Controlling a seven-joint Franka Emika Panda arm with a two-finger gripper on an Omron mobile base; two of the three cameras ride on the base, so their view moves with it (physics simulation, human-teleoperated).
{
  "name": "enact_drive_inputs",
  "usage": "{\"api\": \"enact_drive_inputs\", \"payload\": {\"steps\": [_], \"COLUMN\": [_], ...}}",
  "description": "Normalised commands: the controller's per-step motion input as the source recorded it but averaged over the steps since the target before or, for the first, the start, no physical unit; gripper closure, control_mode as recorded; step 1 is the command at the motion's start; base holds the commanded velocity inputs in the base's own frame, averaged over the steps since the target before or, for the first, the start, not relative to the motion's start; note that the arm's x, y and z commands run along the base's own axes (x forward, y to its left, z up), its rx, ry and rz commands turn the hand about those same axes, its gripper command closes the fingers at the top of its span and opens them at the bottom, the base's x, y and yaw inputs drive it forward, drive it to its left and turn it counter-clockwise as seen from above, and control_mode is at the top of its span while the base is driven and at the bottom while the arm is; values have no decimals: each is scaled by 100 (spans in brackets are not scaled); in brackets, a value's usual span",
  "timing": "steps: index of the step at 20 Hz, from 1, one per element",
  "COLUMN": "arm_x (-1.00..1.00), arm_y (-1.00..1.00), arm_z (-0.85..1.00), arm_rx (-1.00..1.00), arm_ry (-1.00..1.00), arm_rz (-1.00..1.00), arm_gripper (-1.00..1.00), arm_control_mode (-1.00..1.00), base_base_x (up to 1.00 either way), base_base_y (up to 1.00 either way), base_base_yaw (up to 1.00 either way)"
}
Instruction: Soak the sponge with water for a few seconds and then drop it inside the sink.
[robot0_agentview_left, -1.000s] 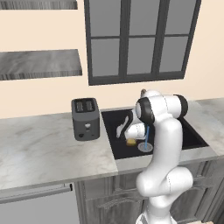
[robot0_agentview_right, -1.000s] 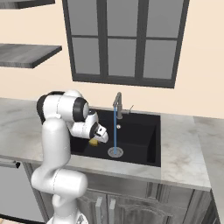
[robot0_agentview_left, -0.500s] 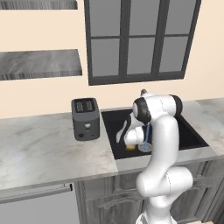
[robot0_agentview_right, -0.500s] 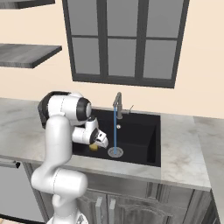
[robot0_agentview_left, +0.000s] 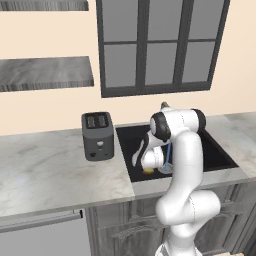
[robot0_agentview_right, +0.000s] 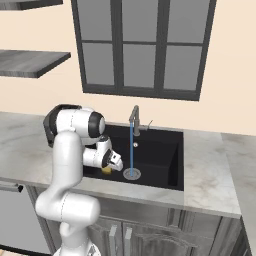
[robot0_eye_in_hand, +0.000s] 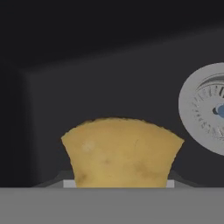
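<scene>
Rendered home kitchen, marble counter (robot0_agentview_left: 50, 170) with black sink (robot0_agentview_right: 160, 150) and gooseneck faucet (robot0_agentview_right: 134, 116), dark toaster (robot0_agentview_left: 97, 135), grey cabinet fronts below, wall shelves, dark-framed window (robot0_agentview_left: 160, 45).

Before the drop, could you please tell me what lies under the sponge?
Under the sponge, held by the gripper, lies the black floor of the sink, with the silver drain off to one side. The floor directly beneath is bare.

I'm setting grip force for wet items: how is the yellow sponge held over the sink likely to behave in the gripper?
The sponge is probably soft: it narrows where the gripper pinches it. Small and porous-looking, it is likely light. Released over the sink, it should drop without rolling far.
</scene>
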Motion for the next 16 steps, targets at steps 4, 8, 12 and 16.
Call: {"api": "enact_drive_inputs", "payload": {"steps": [4,8,12,16], "arm_x": [0,0,0,-18], "arm_y": [0,0,0,0], "arm_z": [0,0,0,28], "arm_rx": [0,0,0,0], "arm_ry": [0,0,0,-4], "arm_rz": [0,0,0,0], "arm_gripper": [100,-100,-100,-100], "arm_control_mode": [-100,-100,-100,-100], "base_base_x": [0,0,0,0], "base_base_y": [0,0,0,0], "base_base_yaw": [0,0,0,0]}}
